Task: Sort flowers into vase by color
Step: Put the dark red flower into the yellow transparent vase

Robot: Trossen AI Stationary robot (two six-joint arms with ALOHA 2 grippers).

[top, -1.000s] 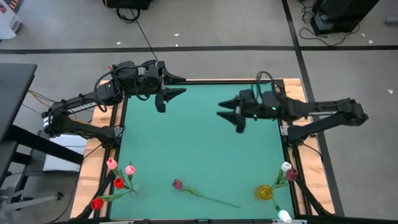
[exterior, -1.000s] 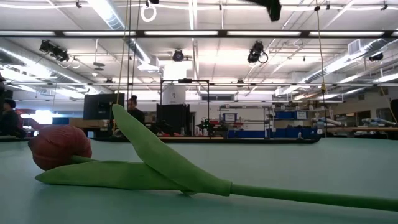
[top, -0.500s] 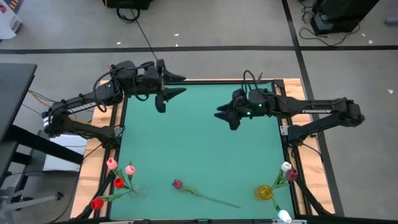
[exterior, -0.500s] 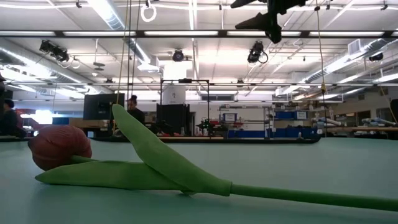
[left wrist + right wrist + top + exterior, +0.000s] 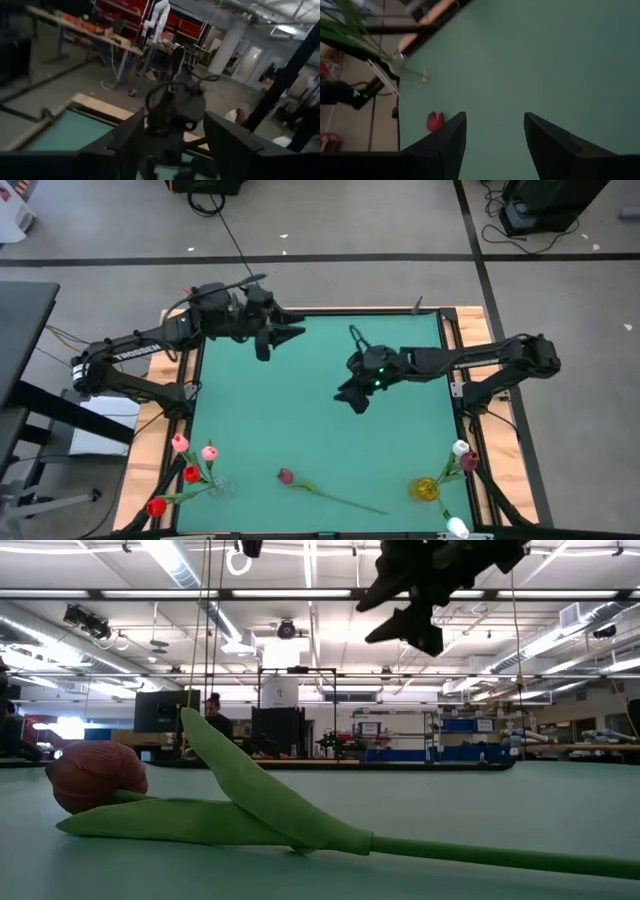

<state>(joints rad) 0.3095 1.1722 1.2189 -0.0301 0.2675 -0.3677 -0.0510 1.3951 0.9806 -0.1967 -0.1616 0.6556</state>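
One dark red tulip lies on its side on the green table, near the front edge, with its head (image 5: 286,476) toward the left and its stem (image 5: 345,501) running right. The low view shows that head (image 5: 95,776) and a leaf (image 5: 250,790) up close. My right gripper (image 5: 352,397) hangs open above mid-table, tilted down, well short of the tulip; its wrist view shows the head (image 5: 434,121) beyond the open fingers. My left gripper (image 5: 278,338) stands open and level over the far left part of the table, holding nothing.
A clear vase (image 5: 221,488) at the near left corner holds red and pink tulips (image 5: 191,474). A yellowish vase (image 5: 427,489) at the near right corner holds two white tulips (image 5: 459,448) and a maroon one (image 5: 468,462). Wooden rails (image 5: 180,395) border the table.
My right gripper has come down and moved toward the table's left and near edges, tipping its fingers downward toward the lying tulip. My left gripper has rolled a little in place. The tulip has not moved.
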